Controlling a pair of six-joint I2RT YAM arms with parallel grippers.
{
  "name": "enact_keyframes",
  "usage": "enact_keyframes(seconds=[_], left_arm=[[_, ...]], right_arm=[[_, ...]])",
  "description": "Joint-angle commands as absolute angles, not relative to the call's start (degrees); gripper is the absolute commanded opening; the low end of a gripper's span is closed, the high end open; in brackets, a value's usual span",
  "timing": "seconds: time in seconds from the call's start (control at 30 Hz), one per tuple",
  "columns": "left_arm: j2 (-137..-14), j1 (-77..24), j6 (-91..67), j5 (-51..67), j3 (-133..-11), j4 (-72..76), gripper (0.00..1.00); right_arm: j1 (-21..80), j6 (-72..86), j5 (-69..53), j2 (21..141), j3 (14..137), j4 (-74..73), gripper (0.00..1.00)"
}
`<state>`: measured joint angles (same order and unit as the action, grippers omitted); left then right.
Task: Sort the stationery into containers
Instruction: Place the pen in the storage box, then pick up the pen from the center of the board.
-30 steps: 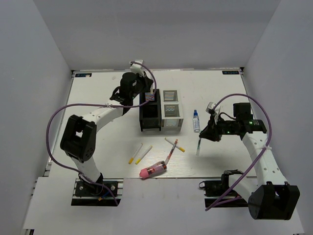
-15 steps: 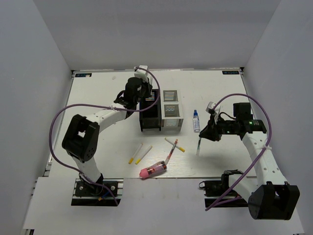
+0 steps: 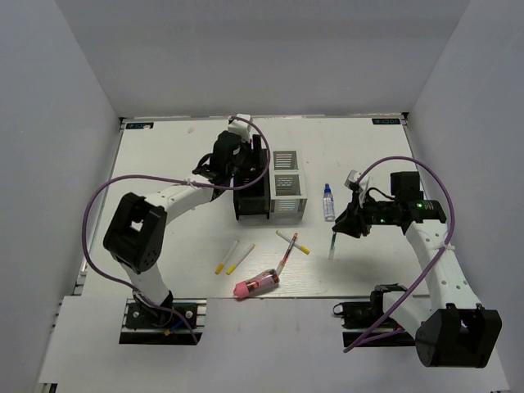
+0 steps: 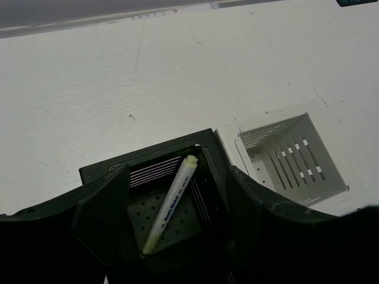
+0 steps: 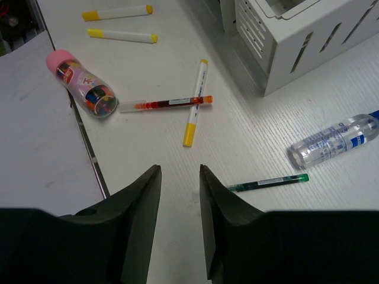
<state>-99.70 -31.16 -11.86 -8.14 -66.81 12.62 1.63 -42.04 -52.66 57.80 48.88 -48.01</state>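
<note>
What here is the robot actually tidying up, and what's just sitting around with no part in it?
Part of the job: loose yellow-tipped markers, one marker already in the black box, red pen, green pen, pink tube, blue-capped bottle, white box.
Not part of it: purple cables, the table itself.

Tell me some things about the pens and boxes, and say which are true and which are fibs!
A white marker with a yellow tip sits inside the black slotted box. True.
The slim red pen lies across another white marker. True.
The pink stubby cylinder stands upright. False: it lies on its side.
The right gripper holds the slim green pen. False: the pen lies on the table; the gripper is open.
The white slotted box holds pens. False: none show inside.
</note>
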Motion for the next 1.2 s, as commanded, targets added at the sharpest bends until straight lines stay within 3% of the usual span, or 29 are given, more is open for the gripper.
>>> enact_keyframes(seconds=[0.0,0.1,0.2,0.23,0.3,0.37,0.43,0.57,0.83,0.97,1.17], left_arm=[[-93.96,-31.38,-11.43,-9.23,-68.2,11.87,0.75],[-88.43,-31.38,-11.43,-10.63,-68.73,9.42,0.74],[-80.46,-31.38,-12.12,-10.63,-68.73,2.5,0.63],[-78.16,-31.38,-13.0,-10.63,-67.95,0.37,0.54],[-70.98,-31.38,-13.96,-10.11,-65.31,-6.72,0.48],[-66.38,-31.38,-15.2,-8.88,-61.29,-10.88,0.48],[-62.77,-31.38,-16.25,-8.01,-59.25,-19.1,0.58],[-54.87,-31.9,-20.2,-5.45,-53.01,-29.43,0.62],[-40.27,-31.9,-26.02,-4.83,-40.36,-36.47,0.67],[-37.35,-31.9,-28.39,-2.64,-37.44,-36.65,0.69],[-43.5,-31.9,-31.02,-1.24,-39.81,-39.37,0.69]], right_arm=[[1.85,-42.63,-53.53,57.48,49.39,-48.6,0.39],[2.55,-42.81,-53.53,57.65,49.66,-49.04,0.32],[5.09,-42.02,-52.13,58.09,49.4,-48.26,0.3],[5.53,-40.71,-51.6,58.44,49.05,-47.73,0.28],[7.9,-38.95,-49.4,58.71,48.43,-45.63,0.28],[10.44,-37.71,-46.78,59.32,48.25,-42.91,0.28],[12.38,-35.43,-44.57,60.98,48.43,-41.58,0.28],[19.05,-30.59,-34.56,64.5,49.39,-35.44,0.28],[30.23,-20.67,-22.15,71.27,48.78,-25.16,0.43],[34.0,-18.28,-18.64,72.33,46.41,-20.22,0.46],[39.63,-15.29,-14.33,75.84,45.7,-16.97,0.52]])
